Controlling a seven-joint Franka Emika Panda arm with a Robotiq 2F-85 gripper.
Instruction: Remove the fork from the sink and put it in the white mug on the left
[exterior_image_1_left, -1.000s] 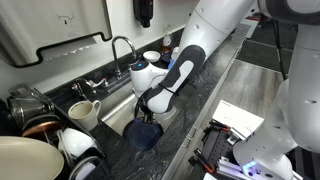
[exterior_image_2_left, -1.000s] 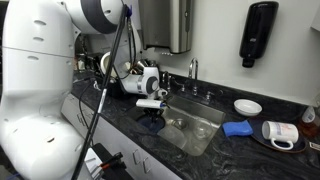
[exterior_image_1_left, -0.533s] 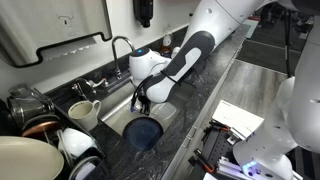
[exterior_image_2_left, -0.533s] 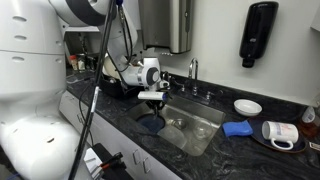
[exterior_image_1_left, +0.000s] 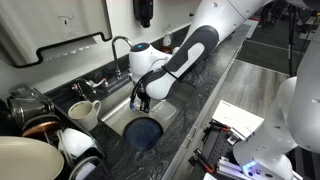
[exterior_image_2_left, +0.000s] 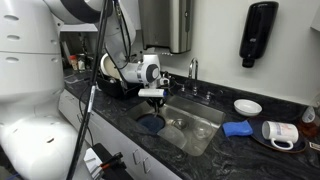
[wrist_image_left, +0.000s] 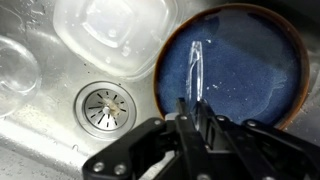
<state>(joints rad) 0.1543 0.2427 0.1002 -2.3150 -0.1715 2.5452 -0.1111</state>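
The gripper (wrist_image_left: 196, 118) has lifted since a second ago, jaws pinched on the fork (wrist_image_left: 196, 70) (tines unclear), above the blue plate (wrist_image_left: 240, 60) in the sink (wrist_image_left: 40, 120).

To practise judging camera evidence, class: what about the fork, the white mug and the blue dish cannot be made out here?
Fork: too small to find in both exterior views; wrist view, handle end hidden by the tool.
White mug: contents too small to tell in an exterior view; outside the wrist view.
Blue dish: wrist view, lower edge covered by the tool.
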